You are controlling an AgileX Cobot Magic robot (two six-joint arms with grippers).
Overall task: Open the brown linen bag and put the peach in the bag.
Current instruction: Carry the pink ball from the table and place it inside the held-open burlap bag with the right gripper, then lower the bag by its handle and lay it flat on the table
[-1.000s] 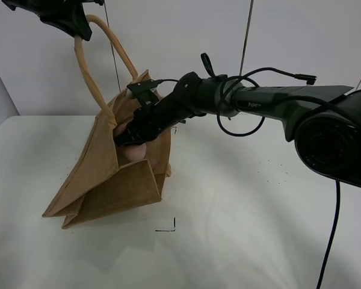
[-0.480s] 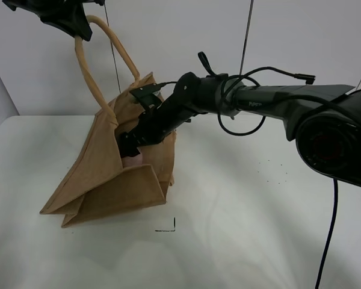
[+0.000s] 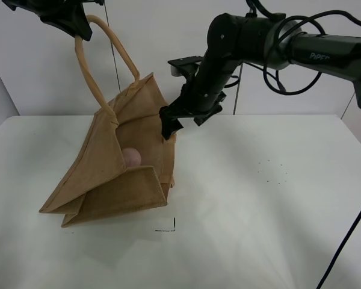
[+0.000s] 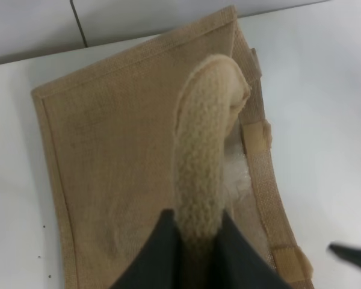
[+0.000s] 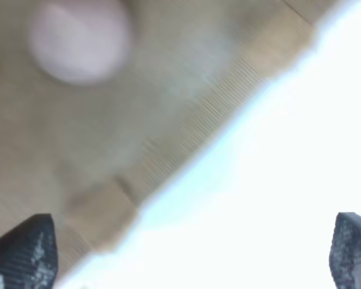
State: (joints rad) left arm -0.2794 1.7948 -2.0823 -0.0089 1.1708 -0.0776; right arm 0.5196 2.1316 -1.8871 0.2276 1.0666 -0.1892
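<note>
Since its two dark tips stand far apart in the right wrist view with nothing between them, the right end effector [image 5: 186,253] is spread wide and empty. From the high camera it hangs just beside the upper rim of the brown linen bag [image 3: 96,174], outside the mouth; whether it touches the cloth cannot be told. The left end effector [image 4: 195,241] is pressed together on the beige handle [image 4: 207,138], pinching it and holding it high, so that side of the bag is drawn up and the mouth gapes. The peach [image 3: 131,158] lies inside the bag, low against the inner wall, and shows as a pale pink blur in the right wrist view. The bag's base rests slumped and tilted on the white desk [image 3: 259,229].

By my judgement the placing is done, and the risk is in the letting go. Only one handle bears the bag and the bag leans, so a quick release by the left arm could let the wall fold down and the bag tip, and the round fruit might roll toward the open mouth and out. The right arm's spread tips are close to the rim and could catch the coarse weave as they pull away, dragging the bag over.
</note>
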